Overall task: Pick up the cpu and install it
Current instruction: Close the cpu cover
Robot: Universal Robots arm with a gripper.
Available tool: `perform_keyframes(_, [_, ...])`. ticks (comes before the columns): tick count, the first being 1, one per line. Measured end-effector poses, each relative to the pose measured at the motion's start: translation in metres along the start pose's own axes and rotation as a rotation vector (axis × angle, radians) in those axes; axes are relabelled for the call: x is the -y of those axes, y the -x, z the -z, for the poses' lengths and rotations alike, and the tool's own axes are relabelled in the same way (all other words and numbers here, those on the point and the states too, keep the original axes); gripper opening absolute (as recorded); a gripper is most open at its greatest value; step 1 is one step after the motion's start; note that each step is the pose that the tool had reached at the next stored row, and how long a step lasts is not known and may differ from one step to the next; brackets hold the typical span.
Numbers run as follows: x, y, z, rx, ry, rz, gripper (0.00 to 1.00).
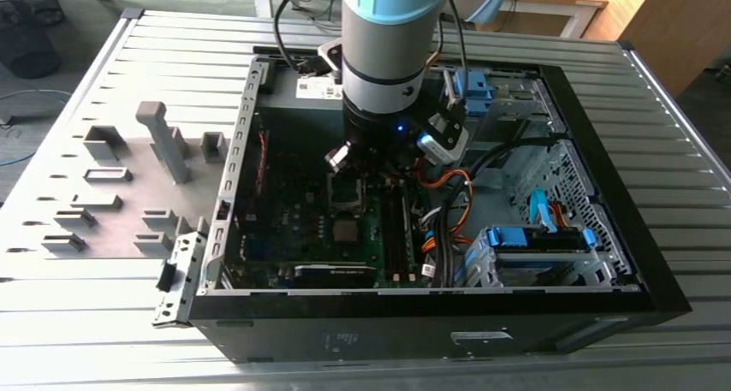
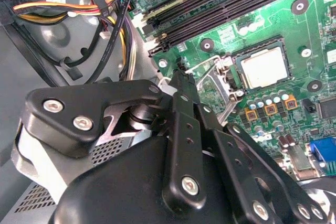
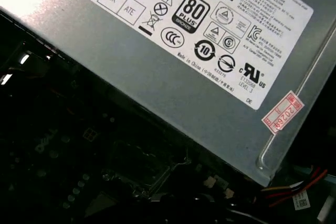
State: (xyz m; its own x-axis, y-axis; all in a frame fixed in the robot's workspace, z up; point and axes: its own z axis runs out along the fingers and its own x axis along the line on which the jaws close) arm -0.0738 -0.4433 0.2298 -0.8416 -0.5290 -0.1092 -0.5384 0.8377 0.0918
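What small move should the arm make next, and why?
Probably lower the gripper a little toward the bracket: the cpu already lies flat in its socket with the bracket open beside it, and the gripper is apart from it.

Upright arm (image 1: 383,57); claw (image 2: 177,77) apparently pointing straight down.

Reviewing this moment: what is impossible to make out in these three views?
- Exterior view: the arm and end effector cover the middle of the motherboard.
- Second wrist view: the end effector's black body blocks part of the motherboard. Whether the cpu is fully seated is too small to tell.
- First wrist view: the motherboard beside the power supply lies in deep shadow, so its parts are unclear.
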Motion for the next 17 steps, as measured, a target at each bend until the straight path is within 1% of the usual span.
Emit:
perform_keyframes(7, [0.0016, 0.0002, 0.0004, 0.0001, 0.0001, 0.0, 0.11])
perform_keyframes(10, [0.0023, 0.0007, -0.0006, 0.0003, 0.0002, 0.0, 0.11])
perform_keyframes(12, [0.0028, 0.0009, -0.0028, 0.0001, 0.0001, 0.0, 0.11])
perform_keyframes(17, [0.0049, 0.0023, -0.0105, 0.0001, 0.0001, 0.0, 0.11])
